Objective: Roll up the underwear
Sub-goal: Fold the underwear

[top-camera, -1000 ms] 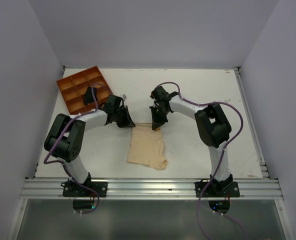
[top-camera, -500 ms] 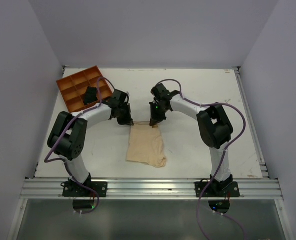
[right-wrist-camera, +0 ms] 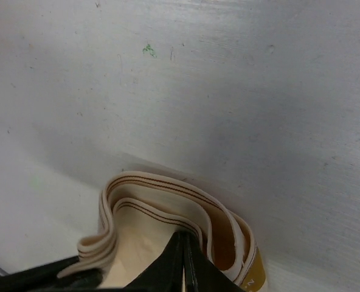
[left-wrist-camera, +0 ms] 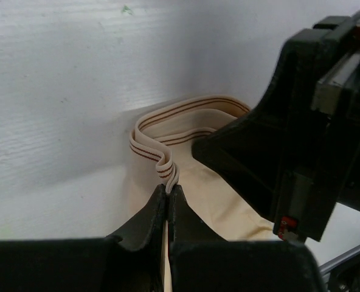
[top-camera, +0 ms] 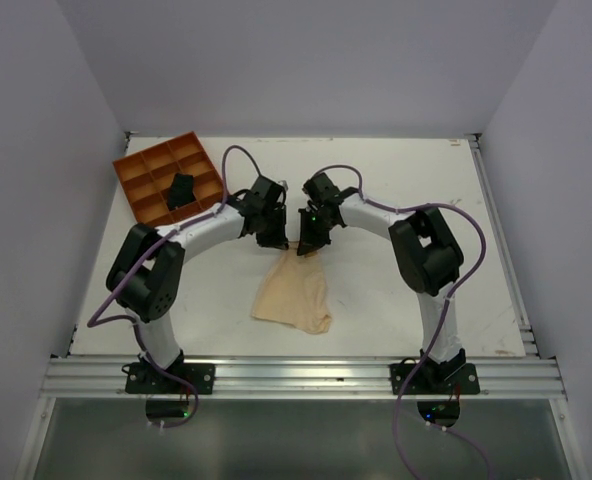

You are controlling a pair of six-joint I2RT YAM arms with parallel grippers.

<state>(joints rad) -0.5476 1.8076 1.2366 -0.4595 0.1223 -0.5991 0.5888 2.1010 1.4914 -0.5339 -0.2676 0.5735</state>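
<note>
While both grippers stood pinched on the striped waistband (left-wrist-camera: pixel 189 109) of the beige underwear (top-camera: pixel 294 295), the step in hand read as the start of the roll.

Left gripper (left-wrist-camera: pixel 169 193): fingers clenched on a fold of the elastic, which bunched up just past the tips.

Right gripper (right-wrist-camera: pixel 185 252): fingers also clamped on the band, its loop bulging ahead of them and to both sides.

The two sets of tips sat close together, nearly touching from overhead, so the band gathered between them rather than lying taut. The garment's body trailed back from the fingers toward the arm bases, flat on the white table (top-camera: pixel 406 180) and narrowed at the held end.

Judgement: a tidy roll would want the pinches spread apart first, so the band edge ran straight. Both would then turn over together toward the loose end, low and at an equal pace.

Risk: thin cloth, so an uneven pull could skew the roll or slip a grip.

An orange tray (top-camera: pixel 151 148) holding a black bundle (top-camera: pixel 180 190) lay well out beyond the left fingers, not involved.
</note>
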